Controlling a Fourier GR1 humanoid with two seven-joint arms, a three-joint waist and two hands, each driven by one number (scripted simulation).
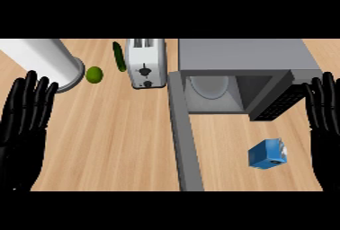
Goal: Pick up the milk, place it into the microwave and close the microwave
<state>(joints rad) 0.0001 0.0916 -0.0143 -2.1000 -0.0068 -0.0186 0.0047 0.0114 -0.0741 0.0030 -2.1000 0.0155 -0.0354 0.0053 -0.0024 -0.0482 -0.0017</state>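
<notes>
The left hand (25,121) is at the left edge, low in the view. Its black fingers are straight and a little apart, and they point up toward the far side. It holds nothing. The right hand (325,112) is at the right edge. Its fingers are straight too, pointing the same way, and it holds nothing. Both hands are apart from all the things on the tabletop (113,143), which is light wood.

The milk (267,155) is a small blue carton. It sits on the tabletop near the right hand, but not touching it. It is in front of the microwave (242,56), not inside it. The carton looks tipped, with its paler top end pointing toward the far right, so its long side runs from near left to far right.

The microwave door (182,134) is open. It is a long grey bar that sticks out toward the near side, left of the milk. Inside the microwave there is a round white plate (211,86). The black button panel (282,101) is on its right.

Farther off, to the left of the microwave, stands a white toaster (146,63). Beside it lies a long green cucumber (119,56). A round green lime (94,74) is next to that. A big white tube (50,60) lies in the far left corner
</notes>
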